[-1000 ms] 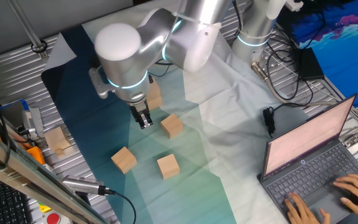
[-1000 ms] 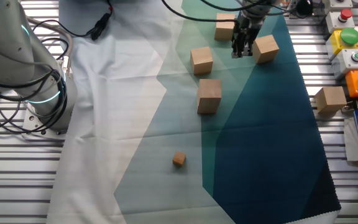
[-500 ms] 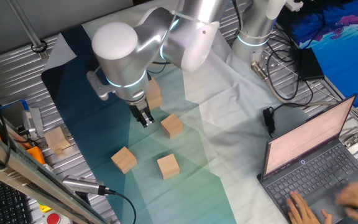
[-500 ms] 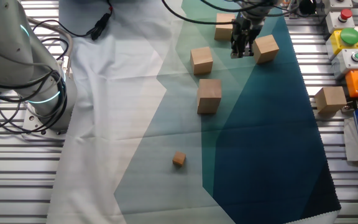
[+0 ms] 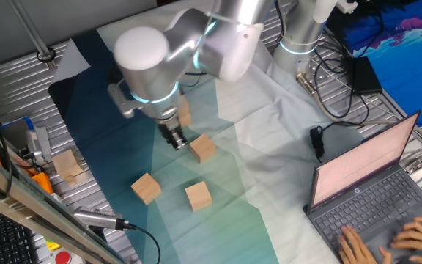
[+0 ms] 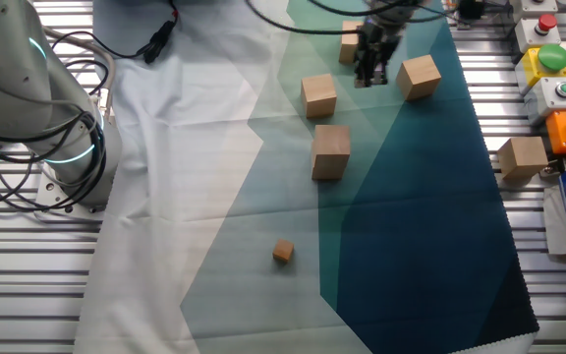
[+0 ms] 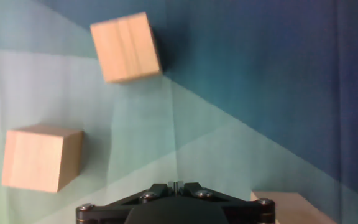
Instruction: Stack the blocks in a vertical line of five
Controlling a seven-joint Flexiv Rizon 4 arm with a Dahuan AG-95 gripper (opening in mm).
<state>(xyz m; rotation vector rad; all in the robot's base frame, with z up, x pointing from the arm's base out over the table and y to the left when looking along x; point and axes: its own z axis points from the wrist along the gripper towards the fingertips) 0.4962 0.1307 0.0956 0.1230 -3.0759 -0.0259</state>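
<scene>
Hand view showed the gripper [image 7: 174, 184] pressed together and empty above the cloth [image 7: 272, 93], wooden cubes [image 7: 125, 46] scattered around it, where a careless descent risked knocking one askew.

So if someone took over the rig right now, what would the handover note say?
Gripper: shut, empty, over the cloth among the blocks.
Blocks: four spots on the cloth: far block, dark-cloth block, middle block, near block. The near one looks taller, possibly two stacked; cannot tell.
Done: no clear tower.
Left: build the stack of five. Ignore the small cube and the pale cube off the cloth.
</scene>
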